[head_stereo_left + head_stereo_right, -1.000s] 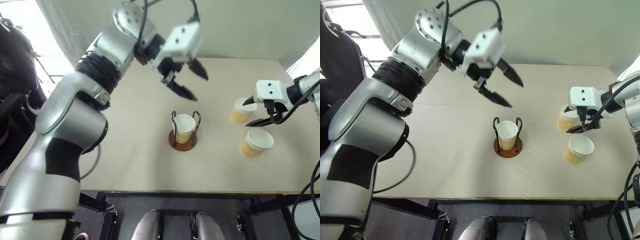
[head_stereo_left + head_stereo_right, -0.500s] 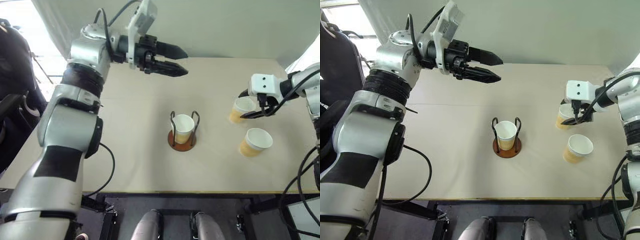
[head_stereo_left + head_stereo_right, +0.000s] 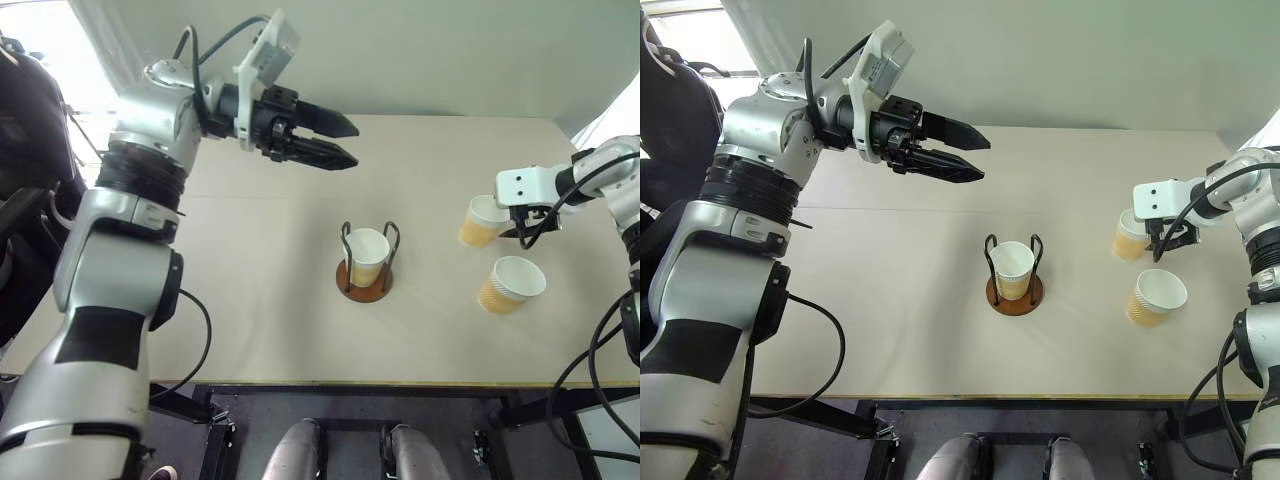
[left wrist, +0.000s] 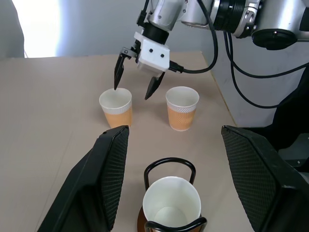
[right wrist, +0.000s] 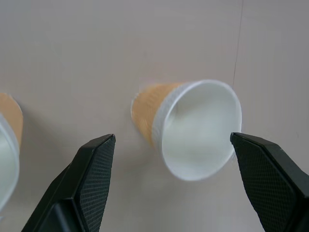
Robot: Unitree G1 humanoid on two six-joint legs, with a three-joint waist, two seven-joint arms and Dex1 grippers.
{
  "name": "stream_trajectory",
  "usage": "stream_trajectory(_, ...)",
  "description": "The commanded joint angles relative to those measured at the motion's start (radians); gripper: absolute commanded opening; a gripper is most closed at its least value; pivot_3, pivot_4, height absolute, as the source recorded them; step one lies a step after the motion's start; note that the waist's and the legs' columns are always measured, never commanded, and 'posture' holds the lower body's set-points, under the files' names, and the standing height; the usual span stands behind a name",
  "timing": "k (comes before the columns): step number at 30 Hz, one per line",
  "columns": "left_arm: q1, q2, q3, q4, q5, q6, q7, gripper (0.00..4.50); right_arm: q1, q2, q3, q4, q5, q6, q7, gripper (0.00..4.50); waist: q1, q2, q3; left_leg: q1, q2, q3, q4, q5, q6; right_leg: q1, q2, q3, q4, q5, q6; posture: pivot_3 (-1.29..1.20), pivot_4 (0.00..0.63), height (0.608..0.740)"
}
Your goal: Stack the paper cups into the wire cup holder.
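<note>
Right gripper point(image 3: 527, 228) hung wide open and empty at right of frame, just over upright paper cup point(image 3: 483, 221), rim up. Left gripper point(image 3: 338, 141), also open, sat far off, upper left.

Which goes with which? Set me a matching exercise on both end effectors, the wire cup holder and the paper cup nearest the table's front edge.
1. left end effector
2. right end effector
3. black wire cup holder on a reddish-brown disc
4. tan, white-rimmed front paper cup

a. holds the nested cup
b. open, fingers either side of the far cup
c. open, empty, high over the table
d. upright, standing alone

Pairs: 1-c, 2-b, 3-a, 4-d
</note>
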Motion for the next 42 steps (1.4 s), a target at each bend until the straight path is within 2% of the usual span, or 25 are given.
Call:
stream_trajectory(1,0.005,0.017,0.007,-0.045,-0.016,0.005,-0.032,3.26,-0.044,-0.006,0.026,0.038,-0.065,-0.057,-0.08,3.92,0.0,0.0,0.0,0.0,0.0,0.0,0.0,0.0,0.0,0.0,0.0,0.0,0.0,0.0,0.0,0.0,0.15,0.74)
stream_trajectory(17,0.014,0.013,0.024,-0.044,-0.016,-0.006,-0.032,3.26,-0.085,0.048,0.118,0.169,-0.23,-0.128,-0.233,3.92,-0.001,0.0,0.0,0.001,0.0,0.0,0.0,-0.002,-0.002,0.0,0.0,0.0,-0.001,0.001,-0.002,0.0,0.15,0.74)
stream_trajectory(21,0.05,0.036,0.004,-0.089,-0.053,-0.002,-0.032,3.31,-0.096,0.063,0.129,0.195,-0.251,-0.126,-0.255,3.06,-0.001,0.0,0.0,0.001,0.0,0.0,-0.001,-0.003,-0.002,0.0,-0.001,-0.001,-0.001,0.001,-0.001,0.0,0.15,0.74)
stream_trajectory(25,0.127,0.125,-0.098,-0.207,-0.143,-0.004,-0.032,3.31,-0.095,0.073,0.137,0.204,-0.264,-0.132,-0.255,1.63,-0.005,0.0,0.0,0.003,0.001,0.0,-0.001,-0.005,-0.003,0.0,-0.001,-0.001,0.0,0.001,-0.001,0.0,0.15,0.74)
stream_trajectory(29,0.178,0.241,-0.242,-0.279,-0.177,-0.078,-0.032,3.31,-0.094,0.075,0.137,0.201,-0.259,-0.144,-0.234,0.23,-0.008,0.0,0.0,0.005,0.001,0.0,-0.002,-0.007,-0.005,0.0,0.0,-0.002,0.0,0.001,-0.002,0.0,0.15,0.74)
stream_trajectory(30,0.182,0.26,-0.267,-0.284,-0.188,-0.089,-0.032,3.31,-0.093,0.075,0.137,0.2,-0.259,-0.146,-0.231,0.01,-0.008,0.0,0.0,0.005,0.002,0.0,-0.002,-0.007,-0.005,0.0,0.0,-0.002,0.0,0.001,-0.002,0.0,0.15,0.74)
stream_trajectory(34,0.202,0.304,-0.311,-0.277,-0.221,-0.163,-0.032,3.31,-0.085,0.073,0.133,0.185,-0.253,-0.156,-0.205,0.01,-0.005,0.0,0.0,0.004,0.001,0.0,-0.001,-0.008,-0.006,0.001,0.0,-0.002,0.0,0.0,-0.003,0.0,0.15,0.74)
stream_trajectory(37,0.204,0.269,-0.256,-0.195,-0.214,-0.213,-0.032,3.31,-0.072,0.077,0.122,0.164,-0.233,-0.161,-0.168,0.01,-0.003,0.0,0.0,0.004,0.001,0.0,-0.001,-0.014,-0.016,0.002,0.0,-0.002,0.0,0.0,-0.004,0.0,0.15,0.74)
stream_trajectory(42,0.222,0.218,-0.173,-0.133,-0.191,-0.283,-0.032,3.31,-0.072,0.056,0.136,0.122,-0.24,-0.187,-0.138,0.01,-0.004,0.001,0.0,0.005,0.001,0.0,0.0,-0.013,-0.016,0.003,-0.001,-0.002,0.0,0.0,-0.005,0.0,0.15,0.74)
